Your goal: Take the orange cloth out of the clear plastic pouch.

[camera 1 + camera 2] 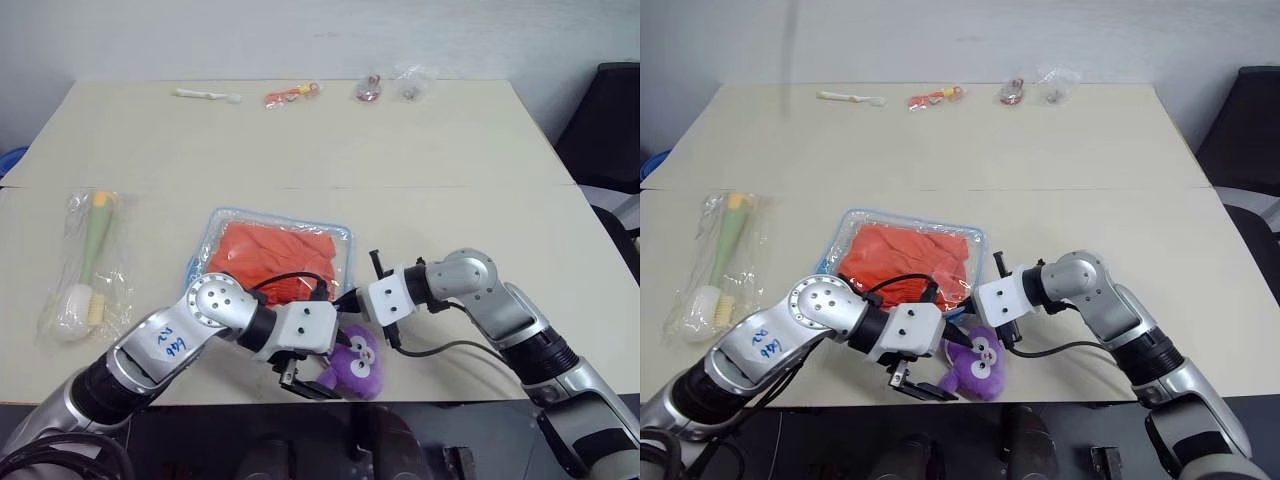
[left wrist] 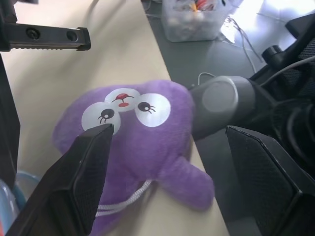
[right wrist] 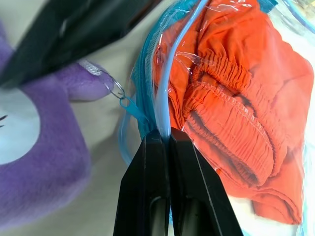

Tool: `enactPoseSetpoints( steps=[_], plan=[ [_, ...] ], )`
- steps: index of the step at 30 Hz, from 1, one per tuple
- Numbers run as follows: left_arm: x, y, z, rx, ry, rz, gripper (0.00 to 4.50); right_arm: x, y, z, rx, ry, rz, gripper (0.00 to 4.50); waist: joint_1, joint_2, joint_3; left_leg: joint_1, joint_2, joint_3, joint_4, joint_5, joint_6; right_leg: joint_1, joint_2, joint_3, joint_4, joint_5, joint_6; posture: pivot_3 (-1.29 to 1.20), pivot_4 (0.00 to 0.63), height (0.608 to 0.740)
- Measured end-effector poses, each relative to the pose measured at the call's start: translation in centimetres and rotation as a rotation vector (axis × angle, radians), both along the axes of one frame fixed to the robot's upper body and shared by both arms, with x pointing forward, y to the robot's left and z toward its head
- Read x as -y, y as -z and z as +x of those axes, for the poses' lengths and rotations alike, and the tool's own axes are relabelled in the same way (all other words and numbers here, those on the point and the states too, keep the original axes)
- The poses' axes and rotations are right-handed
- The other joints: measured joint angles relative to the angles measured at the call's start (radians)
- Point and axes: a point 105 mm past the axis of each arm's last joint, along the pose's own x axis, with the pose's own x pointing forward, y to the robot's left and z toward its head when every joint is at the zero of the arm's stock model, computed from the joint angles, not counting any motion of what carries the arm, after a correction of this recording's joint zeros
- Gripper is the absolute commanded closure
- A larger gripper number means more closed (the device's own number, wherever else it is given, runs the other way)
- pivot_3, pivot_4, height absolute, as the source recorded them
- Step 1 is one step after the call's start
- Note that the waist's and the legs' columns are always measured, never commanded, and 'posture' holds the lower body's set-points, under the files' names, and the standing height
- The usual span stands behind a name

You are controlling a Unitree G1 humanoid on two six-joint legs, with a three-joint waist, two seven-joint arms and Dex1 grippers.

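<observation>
Right pincer pinched on the pouch's blue edge, left pincer spread over the plush toy.

The cream table (image 1: 300,150) carries the clear plastic pouch (image 1: 335,240), flat, glossy and blue-trimmed, with the orange cloth (image 1: 270,255) inside it, just ahead of both pincers. The right wrist view adds what the head views miss: the cloth's gathered, ribbed folds under the crinkled film, and the right gripper (image 3: 165,140) with its black fingers pressed together on the pouch's light blue rim. The left wrist view shows the left gripper (image 2: 170,147) with fingers wide apart, straddling the soft purple plush toy (image 2: 142,142), whose round white eyes and white cord show plainly.
</observation>
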Motion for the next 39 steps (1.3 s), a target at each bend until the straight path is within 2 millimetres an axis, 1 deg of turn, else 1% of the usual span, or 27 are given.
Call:
enactPoseSetpoints(
  steps=[5, 9, 11, 12, 16, 18, 20, 22, 23, 28, 33, 38, 39],
  plan=[
    [0.7, 0.5, 0.9, 0.066, -0.032, 0.003, 0.63, 0.0, 0.1, 0.0, 0.006, 0.006, 0.008, 4.46, -0.001, 0.0, 0.0, 0.0, 0.0, 0.0, 0.0, 0.0, 0.0, 0.0, 0.0, 0.0, 0.0, 0.0, 0.0, 0.0, 0.15, 0.74],
    [0.7, 0.7, 0.8, 0.067, -0.036, 0.005, 0.63, 0.1, 0.2, 0.1, 0.011, 0.014, 0.006, 4.46, -0.001, 0.0, 0.0, 0.0, 0.0, 0.0, 0.0, 0.0, 0.0, 0.0, 0.0, 0.0, 0.0, 0.0, 0.0, 0.0, 0.15, 0.74],
    [0.7, 1.0, 0.7, 0.053, -0.041, 0.003, 1.02, 0.1, 0.3, 0.0, 0.011, 0.016, 0.007, 4.5, 0.0, 0.0, 0.0, 0.0, 0.0, 0.0, 0.0, 0.0, 0.0, 0.0, 0.0, 0.0, 0.0, 0.0, 0.0, 0.0, 0.15, 0.74],
    [0.7, 1.2, 0.6, 0.049, -0.043, 0.001, 1.14, 0.1, 0.3, 0.0, 0.015, 0.015, 0.008, 4.5, 0.0, 0.0, 0.0, 0.0, 0.0, 0.0, 0.0, 0.0, 0.0, 0.0, 0.0, 0.0, 0.0, 0.0, 0.0, 0.0, 0.15, 0.74],
    [0.7, 1.2, 0.6, 0.051, -0.052, -0.011, 2.47, 0.1, 0.2, 0.0, 0.024, 0.008, 0.008, 4.5, 0.0, 0.0, 0.0, 0.0, 0.0, 0.0, 0.0, 0.0, 0.001, 0.0, 0.0, 0.0, 0.0, 0.0, 0.0, 0.0, 0.15, 0.74],
    [0.5, 1.1, 0.8, 0.052, -0.064, -0.017, 3.05, 0.2, 0.3, 0.0, 0.022, 0.01, 0.008, 4.5, 0.0, 0.0, 0.0, 0.0, 0.0, 0.0, 0.0, 0.0, 0.001, 0.0, 0.0, 0.0, 0.0, 0.0, 0.0, 0.0, 0.15, 0.74],
    [0.1, 1.2, 0.8, 0.042, -0.078, -0.018, 3.74, 0.2, 0.4, 0.1, 0.021, 0.01, 0.007, 4.5, 0.0, 0.0, 0.0, 0.0, 0.0, 0.0, 0.0, 0.0, 0.001, 0.0, 0.0, 0.0, 0.0, 0.0, 0.0, 0.0, 0.15, 0.74],
    [-0.3, 1.3, 0.7, 0.028, -0.088, -0.018, 4.34, 0.3, 0.4, 0.1, 0.023, 0.008, 0.007, 4.5, 0.0, 0.0, 0.0, 0.0, 0.0, 0.0, 0.0, 0.0, 0.001, 0.0, 0.0, 0.0, 0.0, 0.0, 0.0, 0.0, 0.15, 0.74],
    [-0.4, 1.3, 0.8, 0.028, -0.092, -0.019, 4.49, 0.3, 0.5, 0.2, 0.022, 0.009, 0.007, 4.5, 0.001, 0.0, 0.0, 0.0, 0.0, -0.001, 0.0, 0.0, 0.001, 0.0, 0.0, 0.0, 0.0, 0.0, 0.0, 0.0, 0.15, 0.74],
    [-1.3, 1.2, 0.9, 0.033, -0.136, -0.017, 4.49, 0.5, 0.7, 0.3, 0.019, 0.012, 0.005, 4.5, 0.0, 0.0, 0.0, 0.0, 0.0, -0.001, 0.0, 0.0, 0.001, 0.0, 0.0, 0.0, 0.0, 0.0, 0.0, 0.0, 0.15, 0.74],
    [-2.8, 0.9, 0.9, 0.038, -0.187, 0.001, 4.49, 0.7, 0.8, 0.5, 0.024, 0.01, 0.004, 4.5, -0.001, 0.0, 0.0, 0.0, 0.001, -0.001, 0.0, 0.0, 0.001, 0.0, 0.0, 0.0, 0.0, 0.0, 0.0, 0.0, 0.15, 0.74],
    [-5.3, 0.3, 0.5, 0.057, -0.25, 0.045, 4.49, 1.0, 0.7, 0.7, 0.034, 0.009, 0.005, 4.5, -0.002, 0.0, 0.0, 0.0, 0.002, -0.001, 0.0, 0.0, 0.0, 0.0, 0.0, 0.0, 0.0, 0.0, 0.0, 0.0, 0.15, 0.74],
    [-6.0, 0.3, 0.3, 0.055, -0.271, 0.053, 4.49, 1.0, 0.6, 0.7, 0.037, 0.009, 0.007, 4.5, -0.003, 0.0, 0.0, 0.0, 0.002, -0.001, 0.0, 0.0, 0.0, 0.0, 0.0, 0.0, 0.0, 0.0, 0.0, 0.0, 0.15, 0.74]
  ],
)
